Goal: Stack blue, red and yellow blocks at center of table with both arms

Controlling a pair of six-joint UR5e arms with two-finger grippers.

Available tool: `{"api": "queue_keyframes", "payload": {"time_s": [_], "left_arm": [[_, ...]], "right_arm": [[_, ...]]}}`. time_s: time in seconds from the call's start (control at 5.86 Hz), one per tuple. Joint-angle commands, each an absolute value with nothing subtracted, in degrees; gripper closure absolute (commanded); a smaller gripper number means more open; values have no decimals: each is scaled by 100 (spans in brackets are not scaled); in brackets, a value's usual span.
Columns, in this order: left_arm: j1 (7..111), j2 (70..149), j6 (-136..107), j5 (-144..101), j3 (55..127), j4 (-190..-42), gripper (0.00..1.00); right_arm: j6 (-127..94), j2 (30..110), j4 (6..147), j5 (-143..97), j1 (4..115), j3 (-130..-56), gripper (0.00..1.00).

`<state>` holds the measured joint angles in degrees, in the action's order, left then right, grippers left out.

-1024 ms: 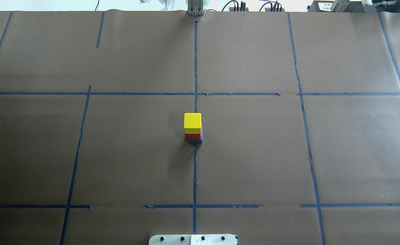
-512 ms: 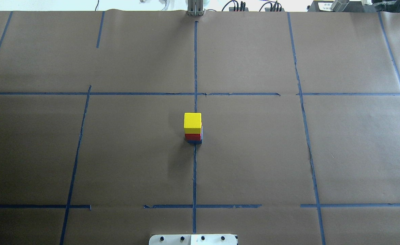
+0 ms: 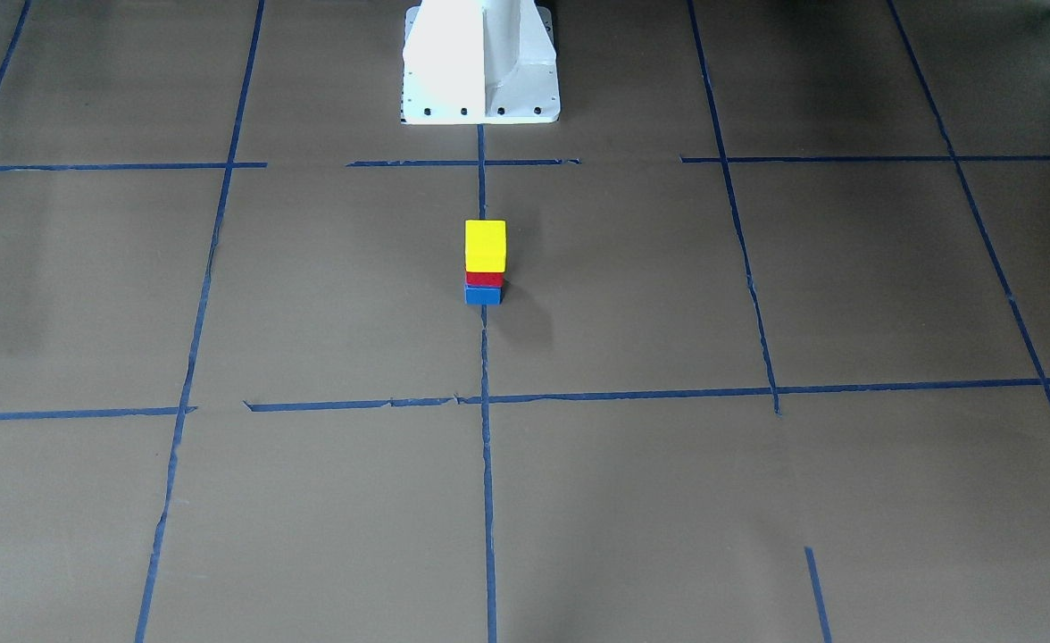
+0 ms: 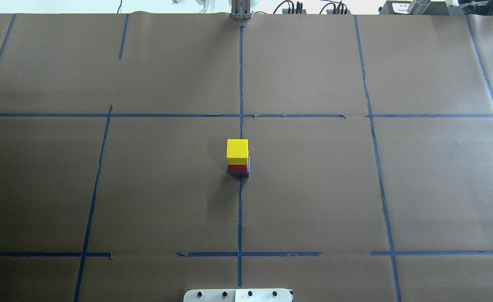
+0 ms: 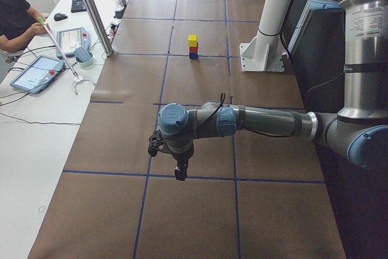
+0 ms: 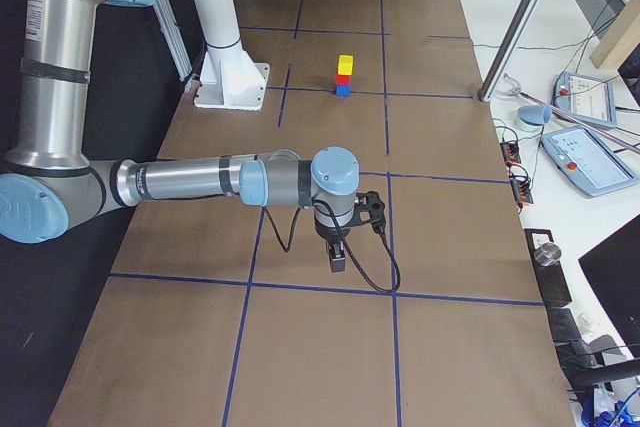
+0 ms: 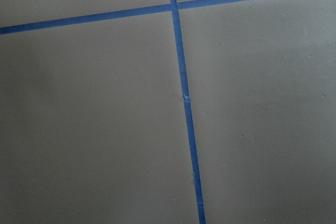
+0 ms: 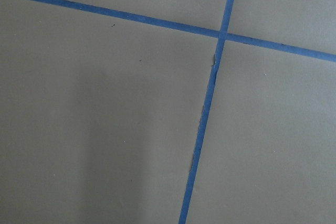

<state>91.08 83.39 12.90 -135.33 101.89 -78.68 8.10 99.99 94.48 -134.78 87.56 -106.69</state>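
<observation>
Cubes in the front-facing view form one upright tower at the centre of the brown papered table (image 3: 757,500), yellow block (image 3: 485,244) on red block (image 3: 485,279) on blue block (image 3: 483,296); overhead, blue is a mere sliver; the side views show the left gripper (image 5: 180,173) and right gripper (image 6: 337,257) well apart from it, with no telling whether they are wide or narrow.

Robot lab; tape-gridded table (image 4: 313,188); teach pendants (image 6: 588,159)
</observation>
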Motion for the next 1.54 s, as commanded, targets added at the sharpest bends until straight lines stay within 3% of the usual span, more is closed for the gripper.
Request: {"api": "queue_keyframes", "payload": {"time_s": [0.0, 1.36], "left_arm": [[9097, 8323, 1248, -13518, 10221, -7928, 0], [9070, 8305, 1283, -13474, 10144, -7910, 0]], "right_arm": [[782, 9967, 9431, -13491, 8728, -10469, 0], [765, 10054, 9334, -13980, 8736, -10362, 0]]}}
